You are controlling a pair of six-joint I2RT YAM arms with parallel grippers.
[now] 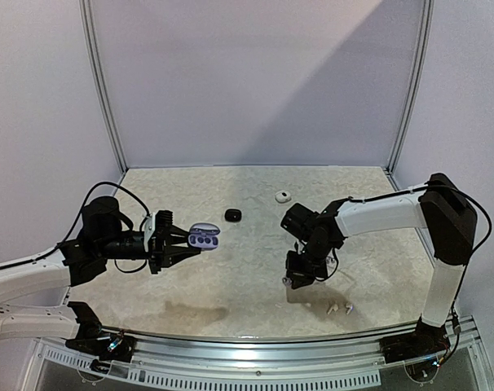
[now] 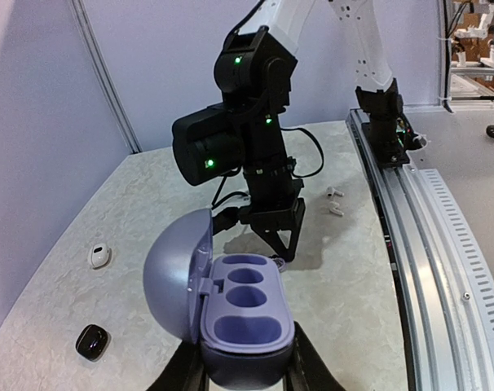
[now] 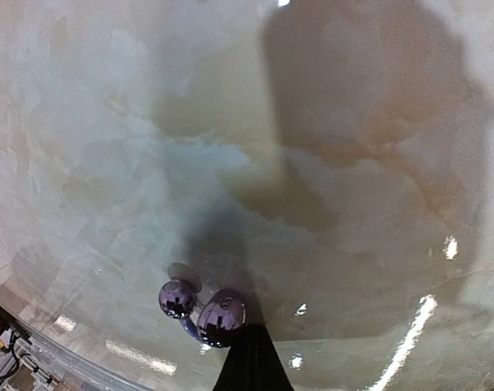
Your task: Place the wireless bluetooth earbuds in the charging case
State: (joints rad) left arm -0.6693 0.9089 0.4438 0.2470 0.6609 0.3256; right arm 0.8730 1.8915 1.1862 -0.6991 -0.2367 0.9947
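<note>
Right gripper (image 3: 247, 363), jaws pressed together with nothing visibly between them, sits at the bottom centre of the right wrist view. Its tip is just beside the dark purplish earbud (image 3: 221, 317) lying on the table (image 3: 353, 163) — two tiny glossy beads joined by a curved band, probably very light, hard and slippery, so best pinched gently across one rounded body. At the left of the top view, the left gripper (image 1: 188, 244) clamps the open lavender charging case (image 1: 204, 237) — its wells empty.
</note>
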